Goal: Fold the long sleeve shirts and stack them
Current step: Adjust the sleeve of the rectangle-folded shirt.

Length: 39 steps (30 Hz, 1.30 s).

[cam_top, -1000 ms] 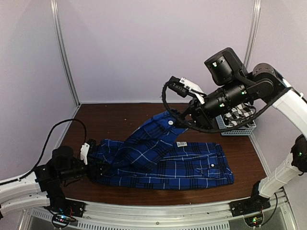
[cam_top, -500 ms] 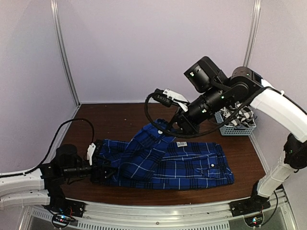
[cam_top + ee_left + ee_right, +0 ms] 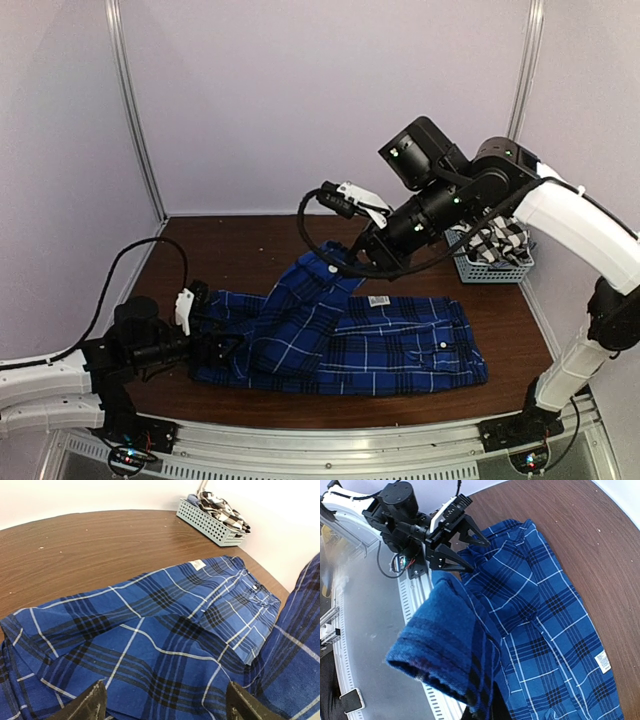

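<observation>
Blue shirt flat on bench, long axis L–R. R pincer clamped tight on sleeve, held up over shirt's middle. L pincer gapes wide at shirt's L end, grips nothing. We judge the sleeve folds down across the body, R side doing the carrying.

A dark brown wood-grain table stands in a booth of plain, evenly lit pale lilac walls, with slim aluminium uprights marking the rear corners (one left, one right). A metal rail runs along the table's near edge. Beyond it, blurred, lies what may be grey flooring.
</observation>
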### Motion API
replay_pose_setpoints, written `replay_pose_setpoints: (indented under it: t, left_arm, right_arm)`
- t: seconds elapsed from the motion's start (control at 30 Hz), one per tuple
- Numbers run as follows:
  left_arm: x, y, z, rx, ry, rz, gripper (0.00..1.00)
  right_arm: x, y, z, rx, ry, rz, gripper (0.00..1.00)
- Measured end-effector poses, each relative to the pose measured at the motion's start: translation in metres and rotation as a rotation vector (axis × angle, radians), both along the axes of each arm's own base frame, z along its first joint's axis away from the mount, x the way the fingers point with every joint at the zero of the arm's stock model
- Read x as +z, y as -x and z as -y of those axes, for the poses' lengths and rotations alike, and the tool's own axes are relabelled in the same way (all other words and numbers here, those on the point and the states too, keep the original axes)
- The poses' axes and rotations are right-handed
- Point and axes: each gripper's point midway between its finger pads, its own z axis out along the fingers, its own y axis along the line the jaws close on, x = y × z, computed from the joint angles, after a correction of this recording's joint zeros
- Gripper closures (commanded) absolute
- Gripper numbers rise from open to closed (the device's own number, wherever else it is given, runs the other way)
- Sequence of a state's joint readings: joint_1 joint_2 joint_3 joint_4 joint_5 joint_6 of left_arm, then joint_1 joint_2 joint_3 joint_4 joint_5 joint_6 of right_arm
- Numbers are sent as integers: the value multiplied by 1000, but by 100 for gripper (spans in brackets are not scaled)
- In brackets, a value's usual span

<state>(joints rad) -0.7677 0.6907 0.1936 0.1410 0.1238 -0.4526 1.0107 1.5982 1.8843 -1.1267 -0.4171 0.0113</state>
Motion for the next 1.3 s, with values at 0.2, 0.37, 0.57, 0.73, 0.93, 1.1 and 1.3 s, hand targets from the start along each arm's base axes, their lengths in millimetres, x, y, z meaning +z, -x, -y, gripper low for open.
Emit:
replay_pose_setpoints:
  t: [0.2,0.37,0.57,0.73,0.93,1.1,1.3]
  left_arm:
    - [2,-5,-2,27,2,14,16]
    - [2,-7,0,29,2,15,16]
    - [-3,-6,5,1,-7,-7,13]
    - [5,-2,12,-40,23,9,13]
    - [-6,0,17,-76,0,-10,13]
    - [-28,-1,21,-91,-51,-55,14]
    - [-41,-12,14,-24,-100,-62,14]
  right_arm:
    - [-22,-39,6,-117,65,-5,99]
    - [-54,-80,9,-213,120,-57,100]
    - [-86,-123,12,-295,106,-134,100]
    - [-114,-151,32,-368,90,-215,100]
    - [-134,-173,55,-433,62,-283,100]
    - [-140,-183,62,-447,30,-313,100]
    - [-156,-185,71,-460,29,-355,99]
